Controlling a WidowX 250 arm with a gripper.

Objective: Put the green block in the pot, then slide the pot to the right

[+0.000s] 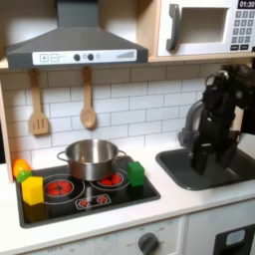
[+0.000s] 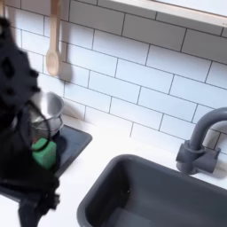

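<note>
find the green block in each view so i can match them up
First exterior view: the green block stands on the stove's right edge, right of the pot.
Second exterior view: it sits at the left edge, low, in front of the pot.
Shared landmark: the wooden spoon hanging on the tiled wall.

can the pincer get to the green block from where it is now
Probably yes. The pincer hangs in front of the sink, and the green block stands uncovered on the stove's right edge beside the pot, nothing between them.
</note>
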